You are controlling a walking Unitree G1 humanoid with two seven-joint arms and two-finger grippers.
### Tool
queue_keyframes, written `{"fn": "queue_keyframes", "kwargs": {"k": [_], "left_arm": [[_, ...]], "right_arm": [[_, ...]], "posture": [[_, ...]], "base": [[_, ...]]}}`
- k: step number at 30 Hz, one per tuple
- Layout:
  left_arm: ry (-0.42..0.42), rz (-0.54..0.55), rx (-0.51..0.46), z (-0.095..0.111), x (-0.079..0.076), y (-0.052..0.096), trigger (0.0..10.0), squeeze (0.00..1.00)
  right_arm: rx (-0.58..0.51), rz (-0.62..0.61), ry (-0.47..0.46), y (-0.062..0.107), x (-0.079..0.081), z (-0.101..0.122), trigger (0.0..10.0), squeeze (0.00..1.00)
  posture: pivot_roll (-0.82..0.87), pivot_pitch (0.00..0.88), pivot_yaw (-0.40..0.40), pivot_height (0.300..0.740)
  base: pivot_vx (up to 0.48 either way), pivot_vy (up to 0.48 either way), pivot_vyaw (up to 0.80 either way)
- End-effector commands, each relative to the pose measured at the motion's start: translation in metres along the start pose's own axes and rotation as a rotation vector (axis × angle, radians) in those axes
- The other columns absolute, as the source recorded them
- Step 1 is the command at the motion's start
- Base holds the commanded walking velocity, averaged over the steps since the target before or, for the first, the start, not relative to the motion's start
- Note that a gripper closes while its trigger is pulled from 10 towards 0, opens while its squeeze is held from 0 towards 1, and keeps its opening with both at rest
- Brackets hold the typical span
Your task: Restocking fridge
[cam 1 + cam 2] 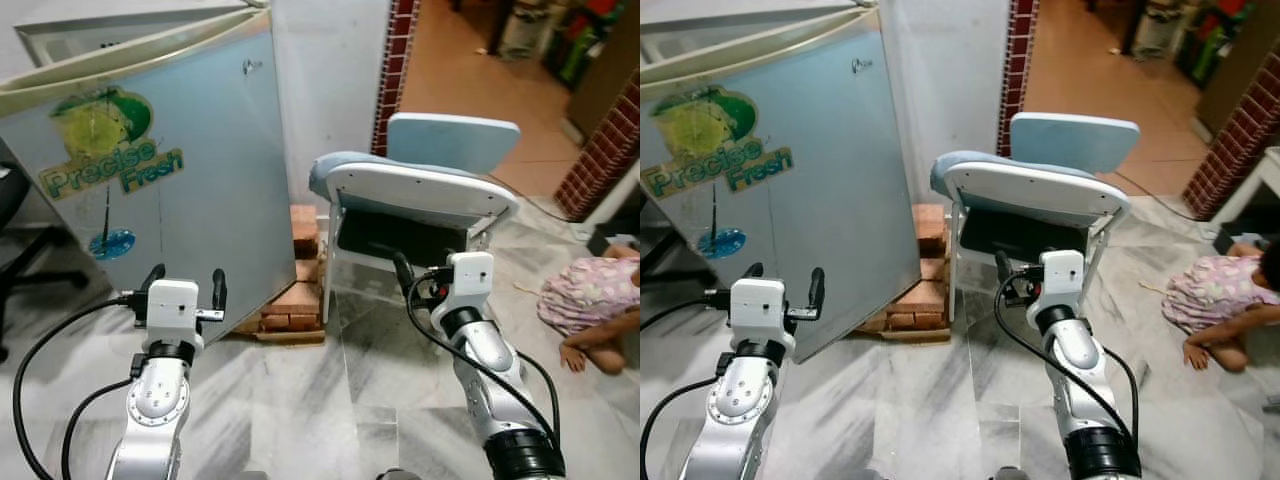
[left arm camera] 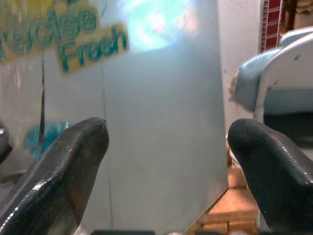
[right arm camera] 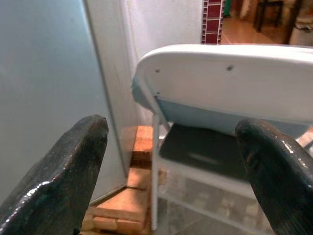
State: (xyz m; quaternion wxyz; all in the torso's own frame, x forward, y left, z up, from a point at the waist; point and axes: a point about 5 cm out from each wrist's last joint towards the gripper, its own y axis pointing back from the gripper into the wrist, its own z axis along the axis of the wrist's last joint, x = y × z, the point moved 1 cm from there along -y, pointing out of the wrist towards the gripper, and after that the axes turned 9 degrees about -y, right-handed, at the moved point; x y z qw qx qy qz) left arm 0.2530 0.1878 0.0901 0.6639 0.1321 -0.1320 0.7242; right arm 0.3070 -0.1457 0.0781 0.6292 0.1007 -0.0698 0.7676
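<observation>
A small pale blue fridge (image 1: 190, 190) with a "Precise Fresh" sticker (image 1: 105, 160) stands at the left, its door face turned toward me. My left gripper (image 1: 185, 285) hangs open just in front of the door's lower part, with nothing between its fingers (image 2: 73, 161). My right gripper (image 3: 171, 166) is open and empty too. It is held low in front of a folding chair (image 1: 420, 190), and one black finger (image 1: 403, 272) shows beside the white wrist. No food or drink items are in view.
The light blue and white folding chair stands right of the fridge. Stacked bricks (image 1: 300, 290) lie by the fridge's corner. A person (image 1: 590, 300) sits on the marble floor at the right. A black office chair (image 1: 12, 240) is at the far left. A doorway opens behind.
</observation>
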Motion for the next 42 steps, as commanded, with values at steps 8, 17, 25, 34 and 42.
{"fn": "queue_keyframes", "kwargs": {"k": [8, 17, 25, 34, 42], "left_arm": [[0.016, 0.006, -0.002, 0.002, 0.003, -0.0026, 10.0, 0.0], [0.022, -0.002, -0.001, 0.0026, 0.0018, -0.0044, 10.0, 0.0], [0.026, -0.013, -0.003, 0.0034, 0.0006, -0.0061, 10.0, 0.0], [0.028, -0.027, -0.001, 0.0031, -0.0021, -0.005, 10.0, 0.0], [0.025, -0.044, -0.025, 0.0073, -0.0051, -0.0065, 10.0, 0.0]], "right_arm": [[-0.022, 0.009, 0.025, -0.0039, -0.0002, 0.006, 10.0, 0.0], [-0.018, -0.001, 0.022, -0.0032, -0.0027, 0.0052, 10.0, 0.0], [-0.025, 0.003, 0.03, -0.005, -0.0014, 0.0061, 10.0, 0.0], [-0.025, 0.01, 0.057, -0.0033, -0.0001, 0.0045, 10.0, 0.0], [0.008, 0.0, 0.057, -0.0069, 0.0057, 0.0014, 10.0, 0.0]], "posture": [[0.0, 0.072, 0.043, 0.74], [-0.01, 0.07, 0.043, 0.74], [-0.01, 0.07, 0.047, 0.74], [-0.01, 0.075, 0.051, 0.74], [0.0, 0.088, 0.052, 0.74]], "base": [[0.0, 0.48, -0.8], [0.0, 0.48, -0.8], [0.0, 0.48, -0.76], [0.0, 0.48, -0.14], [0.0, 0.381, 0.0]]}}
